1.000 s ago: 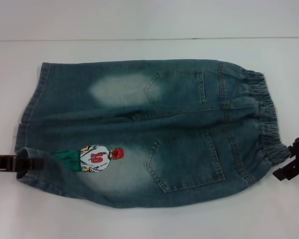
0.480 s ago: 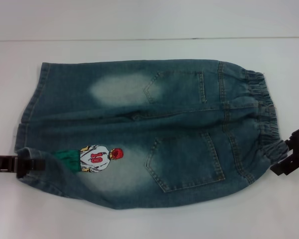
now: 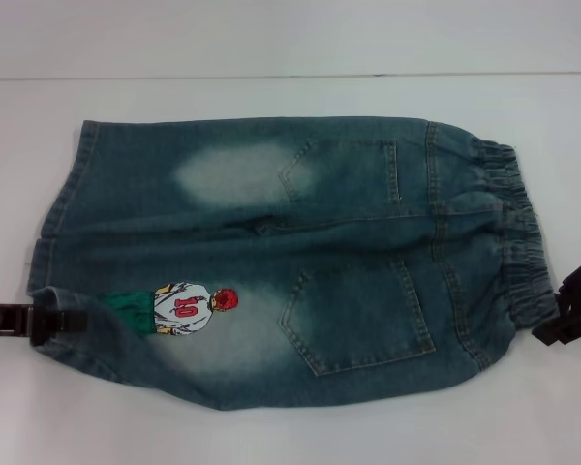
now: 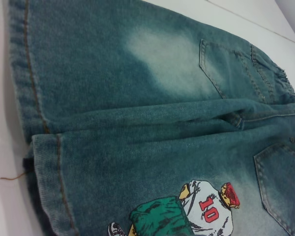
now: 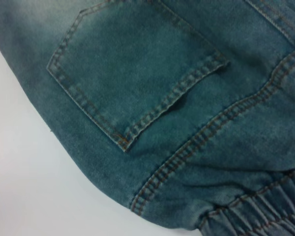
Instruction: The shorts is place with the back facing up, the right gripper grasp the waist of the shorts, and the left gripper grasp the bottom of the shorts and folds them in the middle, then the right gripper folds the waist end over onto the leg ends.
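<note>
Denim shorts (image 3: 271, 257) lie flat and unfolded on the white table (image 3: 271, 48) in the head view, pockets up. Left gripper (image 3: 53, 320) pinches the hem; right gripper (image 3: 573, 312) sits at the waistband (image 3: 518, 242) (grip unclear). Both wrist views show only flat denim, so no fold is made yet.

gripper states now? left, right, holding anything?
Left hand: at the leg hem of the shorts, denim bunched at its tip; grip cannot be told.
Right hand: beside the waistband; cannot be told.
</note>
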Action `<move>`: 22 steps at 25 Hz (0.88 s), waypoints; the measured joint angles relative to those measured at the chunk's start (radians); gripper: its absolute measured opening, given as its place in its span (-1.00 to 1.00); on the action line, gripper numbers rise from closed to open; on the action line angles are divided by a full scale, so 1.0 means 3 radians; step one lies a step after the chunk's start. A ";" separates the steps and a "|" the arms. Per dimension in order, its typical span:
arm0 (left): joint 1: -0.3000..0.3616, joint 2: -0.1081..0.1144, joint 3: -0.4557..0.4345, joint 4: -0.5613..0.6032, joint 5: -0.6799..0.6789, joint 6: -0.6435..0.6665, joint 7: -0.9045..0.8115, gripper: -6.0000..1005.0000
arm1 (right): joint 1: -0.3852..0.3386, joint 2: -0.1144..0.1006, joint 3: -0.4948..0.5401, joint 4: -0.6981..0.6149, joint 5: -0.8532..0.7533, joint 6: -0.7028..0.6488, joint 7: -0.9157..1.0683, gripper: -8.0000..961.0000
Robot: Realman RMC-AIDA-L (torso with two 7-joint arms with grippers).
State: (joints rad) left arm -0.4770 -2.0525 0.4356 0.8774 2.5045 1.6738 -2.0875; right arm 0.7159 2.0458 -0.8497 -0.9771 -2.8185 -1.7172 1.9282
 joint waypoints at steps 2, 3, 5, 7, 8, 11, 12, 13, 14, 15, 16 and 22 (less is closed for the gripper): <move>0.0000 -0.0003 0.0000 0.0000 -0.0002 -0.0002 0.0015 -0.98 | -0.0006 -0.0002 0.0009 0.0000 0.0001 0.0008 0.0000 0.22; 0.0000 -0.0004 0.0000 0.0000 -0.0002 -0.0003 0.0018 -0.98 | -0.0007 -0.0002 0.0011 0.0000 0.0001 0.0013 0.0000 0.17; 0.0000 -0.0007 0.0001 0.0000 -0.0003 -0.0005 0.0020 -0.98 | -0.0007 0.0002 0.0011 0.0000 0.0002 0.0022 0.0000 0.04; 0.0000 -0.0009 0.0000 0.0000 -0.0006 -0.0005 0.0021 -0.98 | -0.0008 0.0003 0.0012 0.0000 0.0002 0.0029 0.0000 -0.13; 0.0000 -0.0009 0.0000 0.0000 -0.0006 -0.0005 0.0021 -0.98 | -0.0008 0.0004 0.0013 0.0000 0.0002 0.0031 0.0000 -0.21; 0.0008 -0.0010 0.0006 0.0000 -0.0064 0.0043 0.0024 -0.98 | -0.0009 0.0005 0.0013 0.0000 0.0002 0.0031 0.0000 -0.46; 0.0009 -0.0010 0.0008 0.0000 -0.0075 0.0056 0.0024 -0.98 | -0.0009 0.0005 0.0013 0.0000 0.0002 0.0031 0.0000 -0.54; 0.0010 -0.0010 0.0010 0.0000 -0.0084 0.0067 0.0025 -0.98 | -0.0009 0.0005 0.0013 0.0000 0.0002 0.0031 0.0001 -0.63; 0.0010 -0.0010 0.0009 0.0000 -0.0086 0.0071 0.0025 -0.98 | -0.0009 0.0006 0.0015 0.0000 0.0002 0.0031 0.0002 -0.71; 0.0010 -0.0010 0.0006 0.0000 -0.0086 0.0073 0.0028 -0.98 | -0.0010 0.0006 0.0020 0.0000 0.0002 0.0029 0.0002 -0.79; 0.0010 -0.0008 0.0003 0.0000 -0.0087 0.0073 0.0031 -0.98 | -0.0012 0.0007 0.0027 0.0000 0.0002 0.0027 0.0002 -0.81; 0.0008 0.0000 0.0000 0.0000 -0.0145 0.0058 0.0044 -0.98 | -0.0027 0.0005 0.0132 0.0014 0.0011 0.0015 -0.0007 -0.89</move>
State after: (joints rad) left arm -0.4747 -2.0523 0.4356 0.8774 2.4612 1.6910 -2.0742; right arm 0.7079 2.0473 -0.8102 -0.9730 -2.8150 -1.7126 1.9261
